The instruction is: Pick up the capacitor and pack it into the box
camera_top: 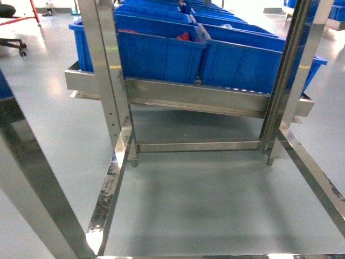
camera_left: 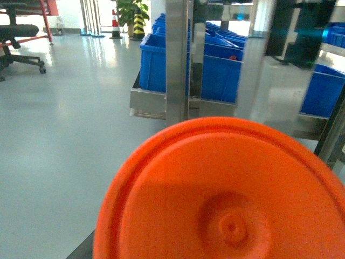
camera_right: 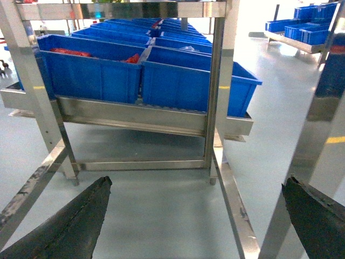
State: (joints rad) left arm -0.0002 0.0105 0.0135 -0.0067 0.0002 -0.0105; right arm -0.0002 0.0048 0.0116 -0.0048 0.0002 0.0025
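Note:
A smooth orange round surface (camera_left: 226,194) with a dimple in its middle fills the lower half of the left wrist view, very close to the camera. It hides the left gripper's fingers, and I cannot tell what it is. My right gripper (camera_right: 197,216) is open, its two dark fingers (camera_right: 70,226) wide apart above the grey floor with nothing between them. Small red-orange pieces (camera_right: 133,58) lie in the blue bins, too small to name as the capacitor. The box is out of view. Neither gripper shows in the head view.
A steel rack (camera_top: 194,94) holds rows of blue bins (camera_top: 161,51) on a slanted shelf ahead. Steel uprights (camera_top: 105,70) and low floor rails (camera_right: 232,199) frame the grey floor below. An office chair (camera_left: 21,38) stands at the far left.

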